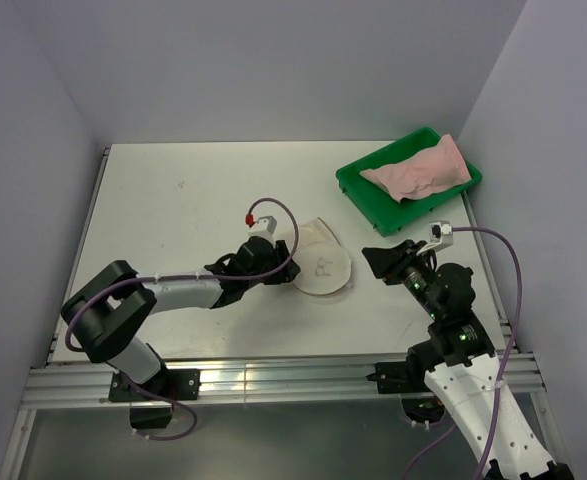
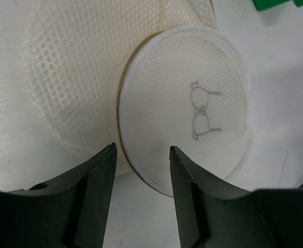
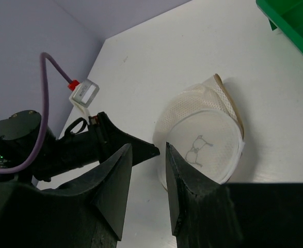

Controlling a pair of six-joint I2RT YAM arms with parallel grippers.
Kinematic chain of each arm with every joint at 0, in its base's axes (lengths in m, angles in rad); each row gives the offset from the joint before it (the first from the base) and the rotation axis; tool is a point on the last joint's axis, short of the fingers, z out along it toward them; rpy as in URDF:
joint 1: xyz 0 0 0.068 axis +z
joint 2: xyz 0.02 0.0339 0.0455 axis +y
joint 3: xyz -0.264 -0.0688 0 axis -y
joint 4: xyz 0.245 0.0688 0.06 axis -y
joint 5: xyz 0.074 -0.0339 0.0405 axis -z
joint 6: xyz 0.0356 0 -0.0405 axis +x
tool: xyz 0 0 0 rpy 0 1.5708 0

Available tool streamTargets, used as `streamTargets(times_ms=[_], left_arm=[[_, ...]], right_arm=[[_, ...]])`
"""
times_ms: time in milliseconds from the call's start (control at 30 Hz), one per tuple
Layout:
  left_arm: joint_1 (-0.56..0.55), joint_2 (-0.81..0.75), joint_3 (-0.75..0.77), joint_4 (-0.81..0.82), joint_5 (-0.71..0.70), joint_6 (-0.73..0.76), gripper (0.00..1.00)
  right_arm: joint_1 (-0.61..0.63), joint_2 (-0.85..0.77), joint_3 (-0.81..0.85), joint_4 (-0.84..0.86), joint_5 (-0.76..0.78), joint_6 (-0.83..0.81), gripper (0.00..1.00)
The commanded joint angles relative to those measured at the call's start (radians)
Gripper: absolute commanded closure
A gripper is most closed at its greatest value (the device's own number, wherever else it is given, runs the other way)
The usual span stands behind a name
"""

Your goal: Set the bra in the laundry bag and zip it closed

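Left claw (image 1: 276, 266) sits low at the centre of the overhead view with its jaws apart. They frame the near rim of the laundry bag (image 1: 321, 265) without clamping it; the wrist view shows the rim just beyond the two tips. Right claw (image 1: 378, 262) hovers just to the right of the bag in that frame, fingers parted by a narrow gap and holding nothing.

The bra (image 1: 418, 170) lies in the green tray (image 1: 348, 183) at the upper right of the frame, well apart from the bag.

Risks, as I judge them:
- If the left claw closes where it is, it may pinch both mesh halves together. That would shut the mouth it needs to hold open.
- The bag looks light and the tabletop (image 1: 173, 210) smooth, so a push on the rim could slide the bag away rather than lift an edge.
- The bra is soft and about as wide as the tray. Picked up by one corner, it could drape over the tray wall and drag.
- Fabric left hanging outside the bag could catch in the zip.

Count:
- one tabletop
- one tray
- one bra
- one bag, made of two round halves with a single dark mark on the front face
- two claws, each with two fingers
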Motion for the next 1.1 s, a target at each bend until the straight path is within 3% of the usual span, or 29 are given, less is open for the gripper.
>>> streamTargets(times_ms=[0,467,833,1067], left_arm=[[0.005,0.018,0.035,0.047,-0.041,0.031,0.48],[0.005,0.1,0.034,0.123,0.009,0.044,0.51],[0.005,0.052,0.019,0.133,0.005,0.048,1.0],[-0.005,-0.124,0.089,0.049,0.02,0.103,1.0]], right_arm=[[-0.005,-0.011,-0.005,0.036,-0.009,-0.003,0.6],[-0.003,0.009,-0.009,0.047,-0.022,-0.003,0.6],[-0.003,0.009,-0.02,0.05,-0.027,0.0,0.61],[-0.005,0.012,-0.006,0.046,-0.022,0.004,0.59]])
